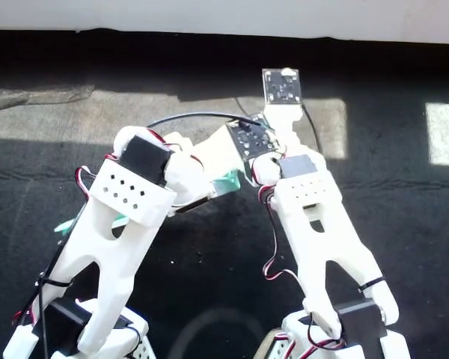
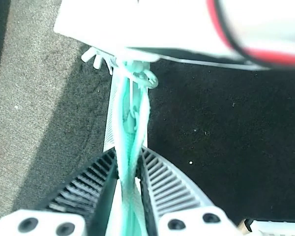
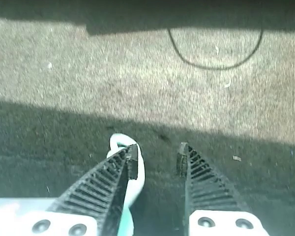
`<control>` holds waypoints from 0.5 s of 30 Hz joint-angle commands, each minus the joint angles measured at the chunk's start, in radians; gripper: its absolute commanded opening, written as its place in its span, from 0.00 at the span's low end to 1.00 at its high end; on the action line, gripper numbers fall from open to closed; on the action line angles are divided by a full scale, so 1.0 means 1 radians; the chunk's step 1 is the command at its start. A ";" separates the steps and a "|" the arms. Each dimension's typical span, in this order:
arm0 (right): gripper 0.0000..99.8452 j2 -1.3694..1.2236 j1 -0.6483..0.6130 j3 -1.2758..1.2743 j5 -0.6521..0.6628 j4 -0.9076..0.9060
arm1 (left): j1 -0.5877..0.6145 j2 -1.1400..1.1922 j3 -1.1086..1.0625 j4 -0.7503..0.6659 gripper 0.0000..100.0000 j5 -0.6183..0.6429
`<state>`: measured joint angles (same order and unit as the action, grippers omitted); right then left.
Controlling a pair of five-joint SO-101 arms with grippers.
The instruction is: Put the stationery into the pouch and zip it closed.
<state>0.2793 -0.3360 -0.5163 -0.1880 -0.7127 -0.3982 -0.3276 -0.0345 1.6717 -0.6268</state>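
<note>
pouch [image 2: 131, 123] edge in left gripper [image 2: 129, 153] (right gripper [image 3: 157, 158] jaws apart)

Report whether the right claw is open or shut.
Open. The right claw has its fingertips apart, with bare mat showing in the gap; nothing is clamped.
</note>
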 commanded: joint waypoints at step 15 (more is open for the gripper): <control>0.14 0.351 -0.016 0.016 0.155 -0.395 | 0.101 -0.038 0.059 0.002 0.01 0.008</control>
<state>0.5217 -0.3437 -0.5163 -0.0483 -1.0825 -0.3261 -0.3291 -0.0269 1.6732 -0.6252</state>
